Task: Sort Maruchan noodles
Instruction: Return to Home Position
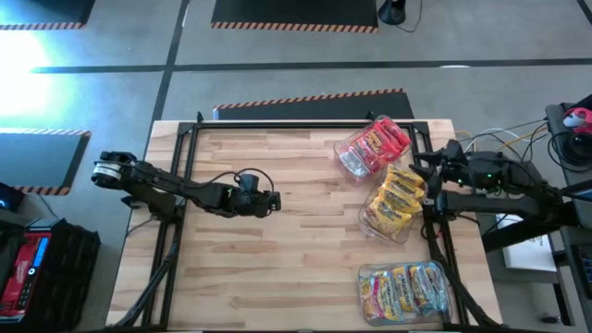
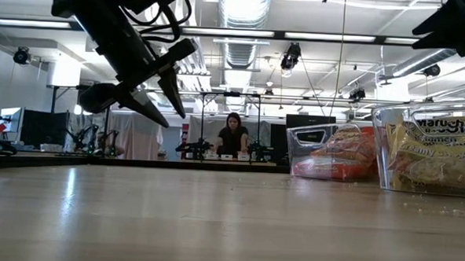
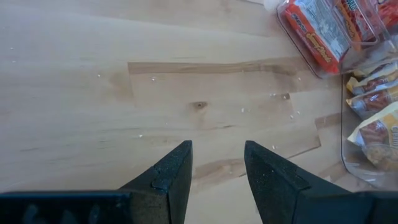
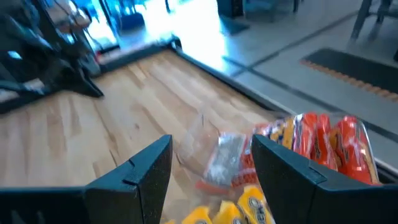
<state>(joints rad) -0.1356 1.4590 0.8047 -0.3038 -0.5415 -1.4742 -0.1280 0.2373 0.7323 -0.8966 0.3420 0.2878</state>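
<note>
Step in hand: judged near the end; all packets seen already lie in tubs by colour, none loose on the desk (image 1: 305,231).
Doing it well: lift each arm straight up and away, keeping clear of the tub walls so nothing tips.
Red packets (image 1: 379,143): in a clear tub (image 1: 349,159) at the desk's far right part.
Yellow packets (image 1: 398,196): in a second tub just beside the red one, nearer the front.
Blue-yellow packets (image 1: 407,289): in a third tub at the front right corner.
Right gripper (image 4: 211,165): open, empty, hovering by the right edge, just beside the red and yellow tubs.
Left gripper (image 3: 217,163): fingers partly apart, holding nothing, above bare desk at left-centre, well apart from the tubs.
</note>
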